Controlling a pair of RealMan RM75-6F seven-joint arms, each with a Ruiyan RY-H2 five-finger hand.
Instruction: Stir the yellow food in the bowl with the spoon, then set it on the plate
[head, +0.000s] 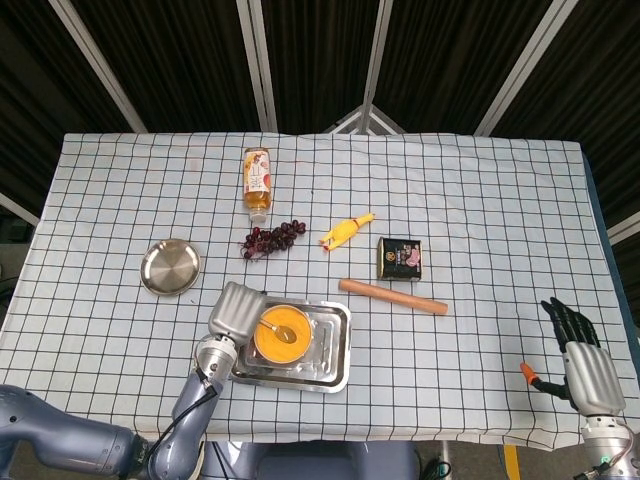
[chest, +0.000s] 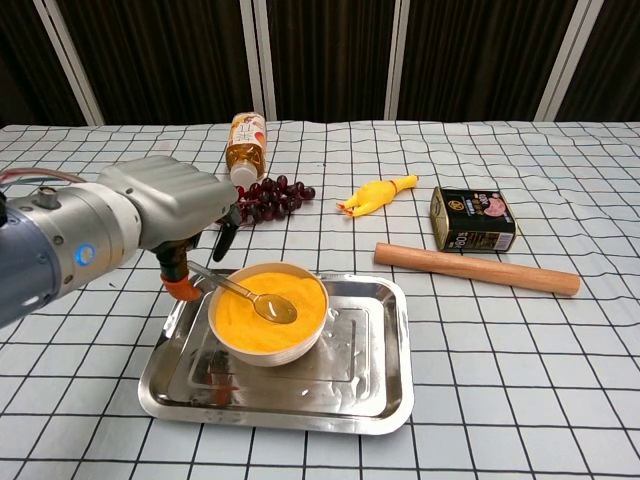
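Observation:
A white bowl (chest: 266, 317) (head: 281, 335) of yellow food stands in a steel tray (chest: 365, 375) (head: 335, 352). My left hand (chest: 168, 208) (head: 237, 311) holds a metal spoon (chest: 258, 298) (head: 280, 331) by its handle from the bowl's left side. The spoon's scoop lies on the yellow food near the bowl's middle. A small round steel plate (head: 170, 267) sits on the cloth to the far left, hidden behind my arm in the chest view. My right hand (head: 582, 360) hovers over the table's near right corner with its fingers spread and nothing in it.
Behind the tray lie a bunch of dark grapes (chest: 262, 199), a juice bottle on its side (chest: 245, 144), a yellow rubber chicken (chest: 376, 194), a dark food tin (chest: 472, 219) and a wooden rolling pin (chest: 476, 268).

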